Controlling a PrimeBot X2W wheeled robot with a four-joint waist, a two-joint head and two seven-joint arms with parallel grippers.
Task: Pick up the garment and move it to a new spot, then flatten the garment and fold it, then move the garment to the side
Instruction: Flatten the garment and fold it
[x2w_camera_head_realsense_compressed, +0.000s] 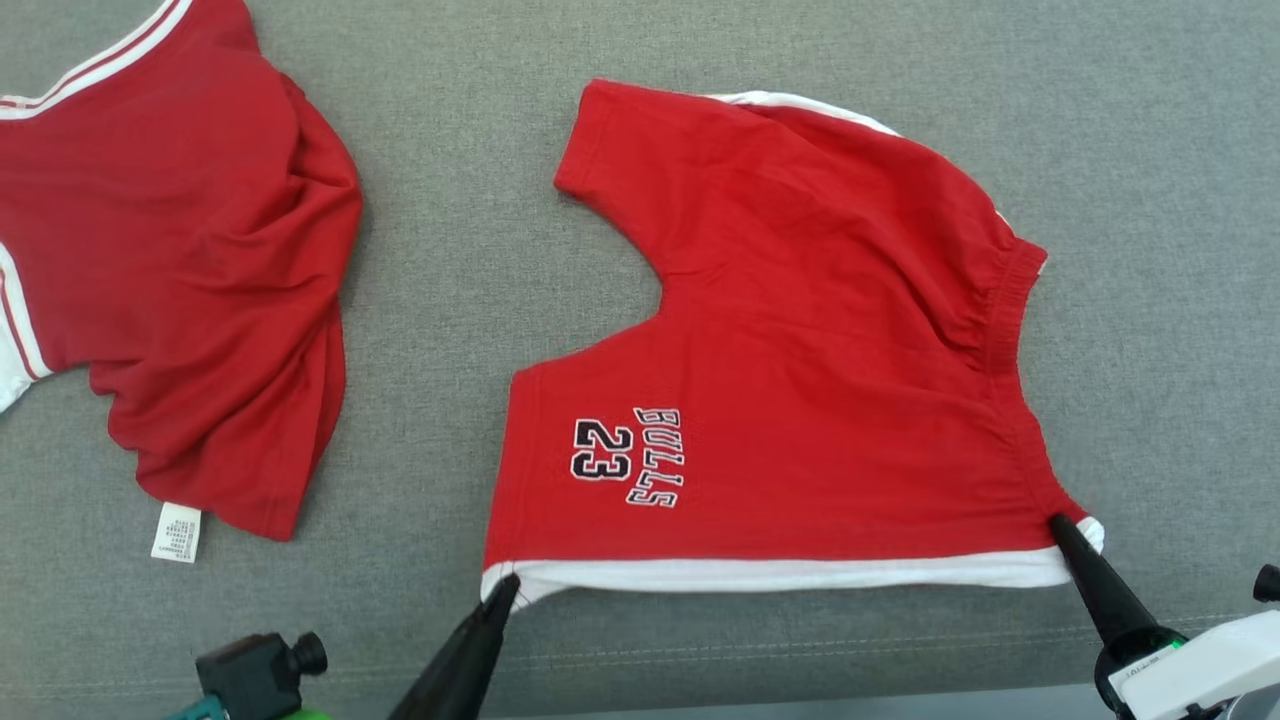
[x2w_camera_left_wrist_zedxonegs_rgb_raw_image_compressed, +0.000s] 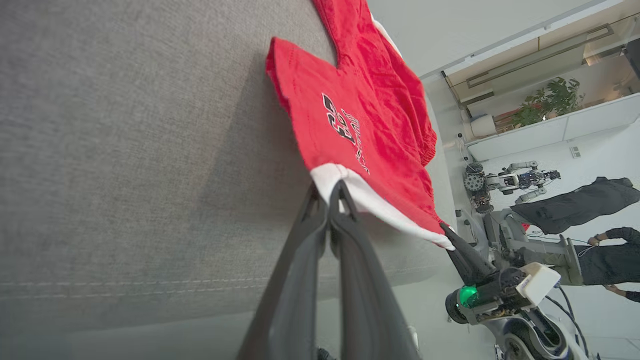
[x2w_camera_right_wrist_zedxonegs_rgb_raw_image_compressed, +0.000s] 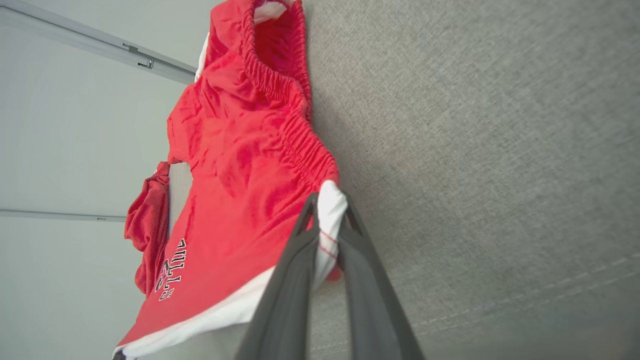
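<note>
The red shorts (x2w_camera_head_realsense_compressed: 800, 330) printed BULLS 23 are being held spread on the grey fabric-covered bench (x2w_camera_head_realsense_compressed: 450, 180), with the white-trimmed near edge being pinched at its 2 ends. The hem corner is being gripped by the closed left claw (x2w_camera_head_realsense_compressed: 507, 590) and the waistband corner by the right claw (x2w_camera_head_realsense_compressed: 1058, 528), and that edge seems to be raised slightly off the bench, though this is hard to judge. Another red garment (x2w_camera_head_realsense_compressed: 190, 250) is lying well apart to the left.

Crumpled red shirt (x2w_camera_head_realsense_compressed: 200, 270) with white care label (x2w_camera_head_realsense_compressed: 176, 532) on grey fabric surface (x2w_camera_head_realsense_compressed: 440, 300), potted plant (x2w_camera_left_wrist_zedxonegs_rgb_raw_image_compressed: 550, 100) in background
</note>
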